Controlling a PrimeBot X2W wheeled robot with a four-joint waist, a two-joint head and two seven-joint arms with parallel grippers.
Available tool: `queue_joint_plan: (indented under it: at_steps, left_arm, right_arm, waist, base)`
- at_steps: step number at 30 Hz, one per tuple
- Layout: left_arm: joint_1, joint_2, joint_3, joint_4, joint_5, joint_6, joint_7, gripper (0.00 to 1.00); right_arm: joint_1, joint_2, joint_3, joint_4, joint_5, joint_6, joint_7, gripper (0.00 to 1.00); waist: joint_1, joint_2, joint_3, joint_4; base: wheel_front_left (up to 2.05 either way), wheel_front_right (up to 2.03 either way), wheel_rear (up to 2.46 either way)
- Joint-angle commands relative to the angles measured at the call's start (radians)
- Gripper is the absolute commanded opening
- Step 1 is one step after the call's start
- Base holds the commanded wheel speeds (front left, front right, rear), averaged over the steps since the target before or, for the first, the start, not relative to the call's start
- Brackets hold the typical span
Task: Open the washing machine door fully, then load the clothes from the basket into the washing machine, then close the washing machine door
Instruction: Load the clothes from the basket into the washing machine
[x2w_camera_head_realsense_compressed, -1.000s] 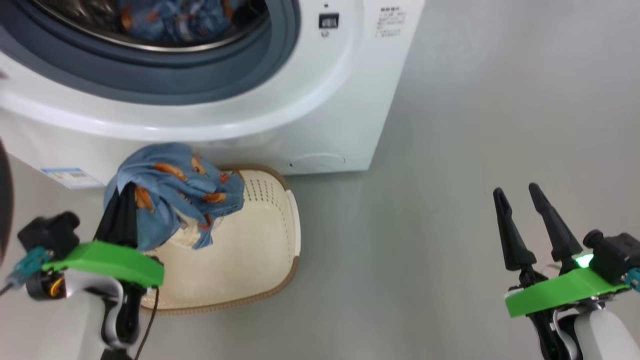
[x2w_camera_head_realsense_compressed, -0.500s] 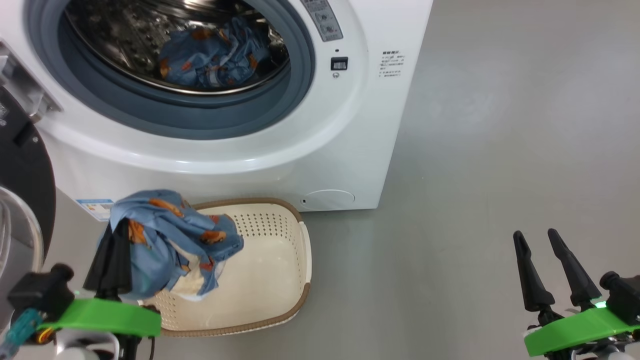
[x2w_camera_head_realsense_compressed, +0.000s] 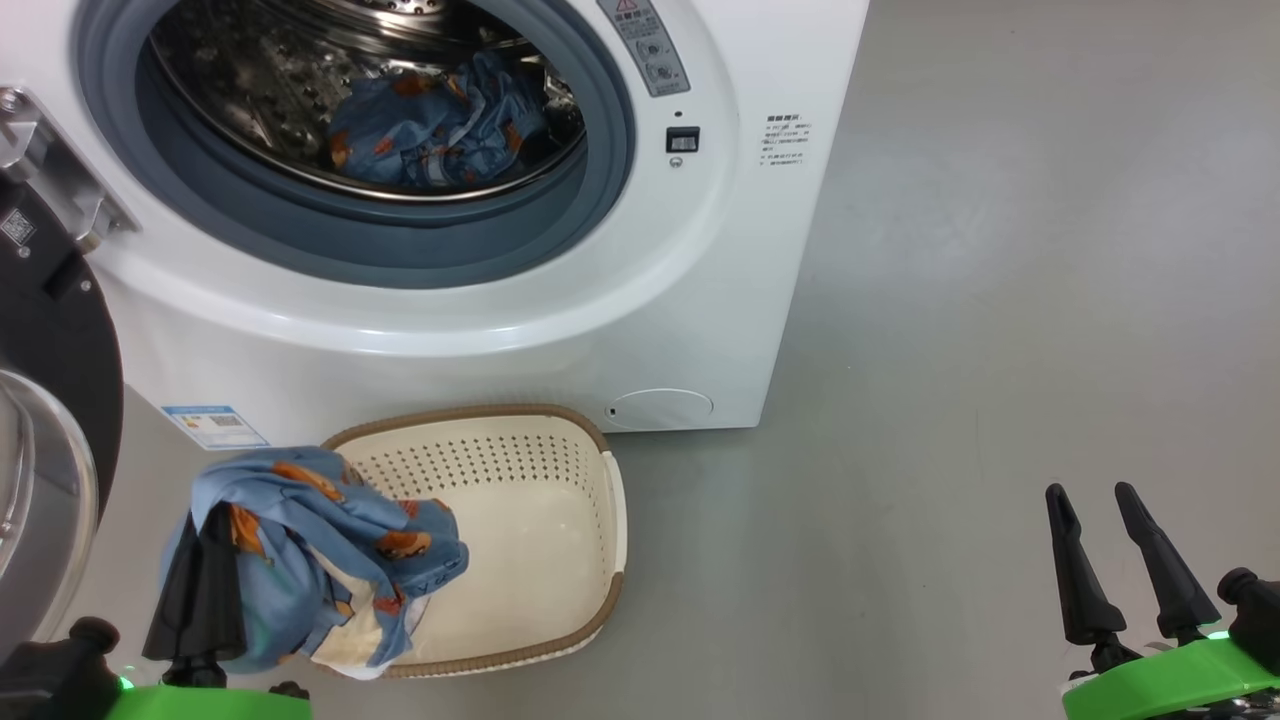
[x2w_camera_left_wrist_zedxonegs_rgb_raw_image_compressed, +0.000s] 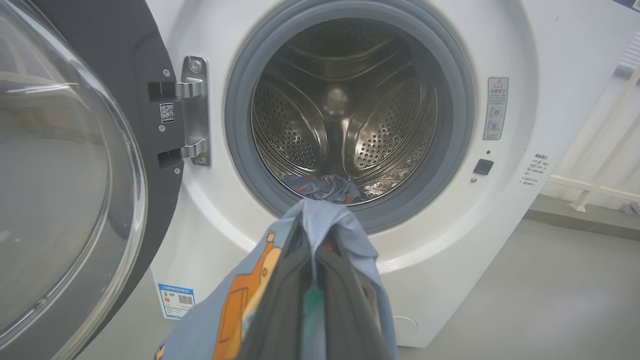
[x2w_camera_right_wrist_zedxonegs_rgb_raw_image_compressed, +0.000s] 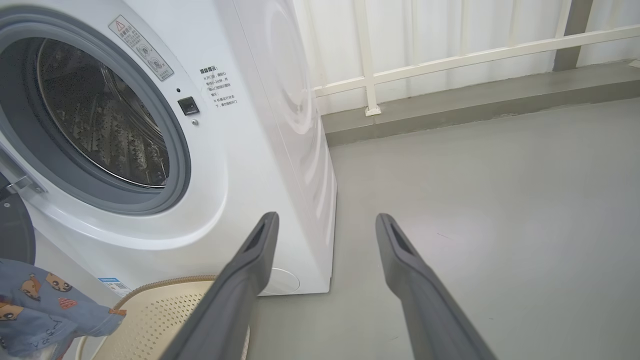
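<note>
The white washing machine (x2w_camera_head_realsense_compressed: 700, 300) stands with its black washing machine door (x2w_camera_head_realsense_compressed: 55, 340) swung wide to the left. Its glass bowl (x2w_camera_left_wrist_zedxonegs_rgb_raw_image_compressed: 60, 165) bulges beside the hinge. One light-blue bundle of clothes (x2w_camera_head_realsense_compressed: 440, 125) lies in the steel drum (x2w_camera_left_wrist_zedxonegs_rgb_raw_image_compressed: 345, 115). My left gripper (x2w_camera_head_realsense_compressed: 200, 580) is shut on a second bundle (x2w_camera_head_realsense_compressed: 320, 550), held above the near-left corner of the cream basket (x2w_camera_head_realsense_compressed: 480, 465). The cloth (x2w_camera_left_wrist_zedxonegs_rgb_raw_image_compressed: 325, 225) drapes over the dark fingers (x2w_camera_left_wrist_zedxonegs_rgb_raw_image_compressed: 280, 310), level with the drum's lower lip. My right gripper (x2w_camera_head_realsense_compressed: 1088, 490) hangs open over bare floor at the right, holding nothing (x2w_camera_right_wrist_zedxonegs_rgb_raw_image_compressed: 326, 217).
A blue sticker (x2w_camera_head_realsense_compressed: 215, 425) and a round cap (x2w_camera_head_realsense_compressed: 660, 408) sit low on the machine's front. Grey floor (x2w_camera_head_realsense_compressed: 1000, 300) stretches right of the machine. A white railing (x2w_camera_right_wrist_zedxonegs_rgb_raw_image_compressed: 450, 55) on a raised ledge (x2w_camera_right_wrist_zedxonegs_rgb_raw_image_compressed: 475, 107) runs behind it.
The head view has tilted up, showing more of the drum. My left gripper, still shut on the bundle, has shifted from the basket's far-left rim to its near-left corner. The right gripper stays open.
</note>
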Motion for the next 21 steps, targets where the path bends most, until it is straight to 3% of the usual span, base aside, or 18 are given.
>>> queue_joint_plan:
  at_steps: [1, 11, 21]
  left_arm:
    - [-0.009, 0.005, 0.044, -0.038, -0.002, -0.002, -0.006, 0.0]
    - [-0.054, -0.01, 0.04, -0.034, -0.039, -0.002, -0.006, 0.0]
    - [-0.312, 0.036, 0.021, -0.003, -0.041, -0.002, -0.006, 0.0]
  right_arm:
    - [-0.001, -0.013, 0.017, -0.028, 0.002, 0.002, -0.005, 1.0]
    - [-0.019, -0.009, 0.016, -0.038, -0.001, 0.002, -0.005, 1.0]
    - [-0.071, 0.012, 0.022, -0.045, -0.003, 0.002, -0.005, 1.0]
  waist:
    - [0.0, 0.0, 0.005, 0.003]
    - [0.0, 0.0, 0.047, 0.003]
    - [0.0, 0.0, 0.139, -0.016]
  base:
    - [0.0, 0.0, 0.0]
    - [0.0, 0.0, 0.0]
    - [0.0, 0.0, 0.0]
